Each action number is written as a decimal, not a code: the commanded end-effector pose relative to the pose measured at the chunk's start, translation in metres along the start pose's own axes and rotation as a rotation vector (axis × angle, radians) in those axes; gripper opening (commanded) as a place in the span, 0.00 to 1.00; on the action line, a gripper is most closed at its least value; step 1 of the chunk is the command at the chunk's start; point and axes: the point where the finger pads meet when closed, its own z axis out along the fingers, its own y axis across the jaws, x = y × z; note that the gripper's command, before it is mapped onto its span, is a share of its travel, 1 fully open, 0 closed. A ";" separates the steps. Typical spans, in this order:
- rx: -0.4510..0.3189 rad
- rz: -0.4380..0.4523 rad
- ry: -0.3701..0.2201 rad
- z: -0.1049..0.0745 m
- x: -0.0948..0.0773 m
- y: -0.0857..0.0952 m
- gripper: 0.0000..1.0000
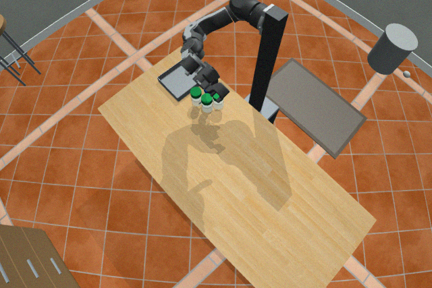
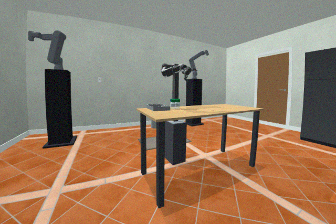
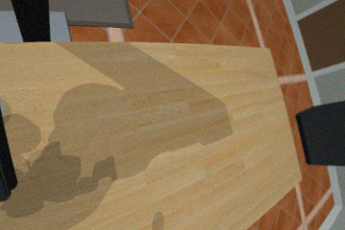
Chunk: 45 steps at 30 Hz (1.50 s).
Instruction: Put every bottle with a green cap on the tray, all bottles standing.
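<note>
Three white bottles with green caps stand close together on the wooden table, just beside the near corner of the grey tray. Two of them show in the exterior view. A speck of blue shows behind them, under the hand; I cannot tell what it is. My gripper is open wide and empty, high above the bottles. The wrist view shows only bare table between the fingers.
The arm's black column stands at the table's far edge, with a grey floor mat behind it. A grey cylinder stands on the floor at the right. Other arms on black pedestals stand by the wall.
</note>
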 end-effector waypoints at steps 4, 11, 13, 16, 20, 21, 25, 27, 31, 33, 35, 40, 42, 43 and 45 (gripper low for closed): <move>-0.003 -0.003 -0.001 -0.001 0.000 0.001 1.00; -0.003 -0.003 -0.001 -0.001 0.000 0.001 1.00; -0.003 -0.003 -0.001 -0.001 0.000 0.001 1.00; -0.003 -0.003 -0.001 -0.001 0.000 0.001 1.00; 0.040 0.016 -0.037 -0.009 -0.002 -0.019 0.42; 0.054 0.023 -0.049 -0.011 -0.003 -0.025 0.42; 0.111 0.048 -0.097 -0.022 -0.006 -0.052 0.42; 0.139 0.061 -0.121 -0.027 -0.007 -0.065 0.42; 0.139 0.061 -0.121 -0.027 -0.007 -0.065 0.42; 0.139 0.061 -0.121 -0.027 -0.007 -0.065 0.42; 0.149 0.060 -0.131 -0.031 -0.006 -0.069 0.42; 0.233 0.099 -0.182 -0.045 -0.003 -0.102 0.42; 0.267 0.114 -0.203 -0.050 -0.002 -0.116 0.42; 0.283 0.122 -0.214 -0.053 -0.001 -0.123 0.42; 0.300 0.130 -0.224 -0.056 -0.001 -0.129 0.42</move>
